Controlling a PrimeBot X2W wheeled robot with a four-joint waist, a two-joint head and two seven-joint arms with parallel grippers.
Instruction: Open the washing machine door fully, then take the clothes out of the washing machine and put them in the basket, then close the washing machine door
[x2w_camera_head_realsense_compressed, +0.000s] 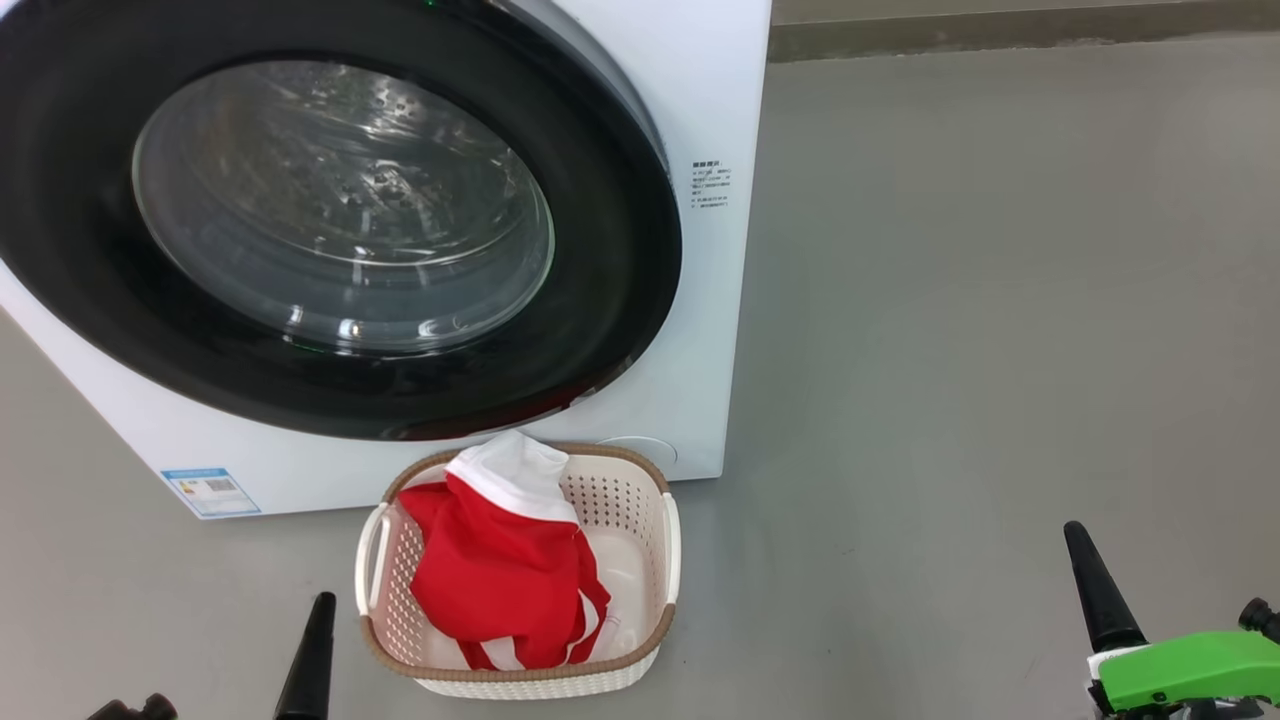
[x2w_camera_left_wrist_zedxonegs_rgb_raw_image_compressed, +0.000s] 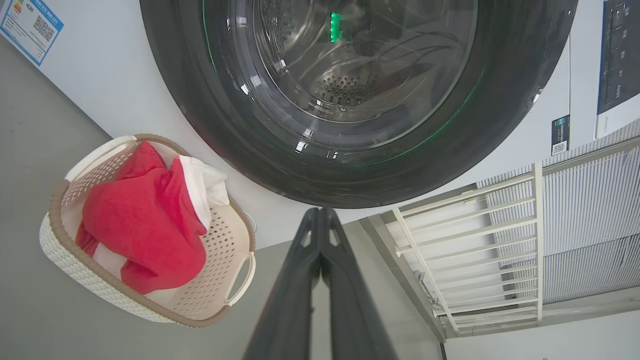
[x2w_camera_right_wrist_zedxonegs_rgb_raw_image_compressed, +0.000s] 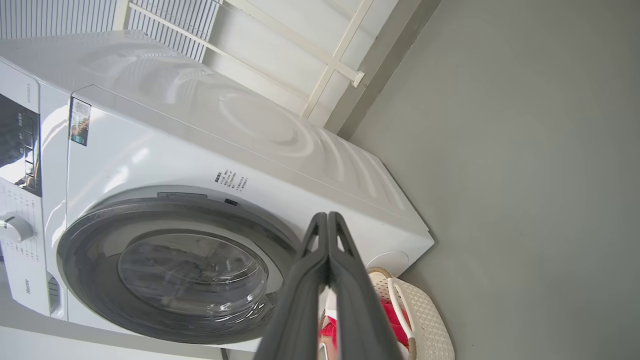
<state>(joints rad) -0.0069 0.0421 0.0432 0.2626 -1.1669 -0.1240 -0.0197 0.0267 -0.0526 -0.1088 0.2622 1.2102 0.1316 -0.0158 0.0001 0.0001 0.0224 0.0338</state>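
The door (x2w_camera_head_realsense_compressed: 340, 210) sits shut on the washer (x2w_camera_head_realsense_compressed: 712, 330); red clothes (x2w_camera_head_realsense_compressed: 500, 570) lie in the basket (x2w_camera_head_realsense_compressed: 520, 677) on the floor (x2w_camera_head_realsense_compressed: 1000, 300) just before it. Wrist views show the left end effector (x2w_camera_left_wrist_zedxonegs_rgb_raw_image_compressed: 320, 215) and right end effector (x2w_camera_right_wrist_zedxonegs_rgb_raw_image_compressed: 327, 220) pinched together, empty; the right one adds the knob (x2w_camera_right_wrist_zedxonegs_rgb_raw_image_compressed: 15, 227).

Door: round glossy black-rimmed glass washing machine door (x2w_camera_head_realsense_compressed: 330, 240), cut off by the head view's top and left edges.
Lettering: small black print (x2w_camera_head_realsense_compressed: 710, 185) on white washing machine (x2w_camera_head_realsense_compressed: 700, 80), too small to read.
Basket bottom: cream perforated plastic basket (x2w_camera_head_realsense_compressed: 640, 520), mostly covered by red-and-white clothes (x2w_camera_head_realsense_compressed: 495, 580).
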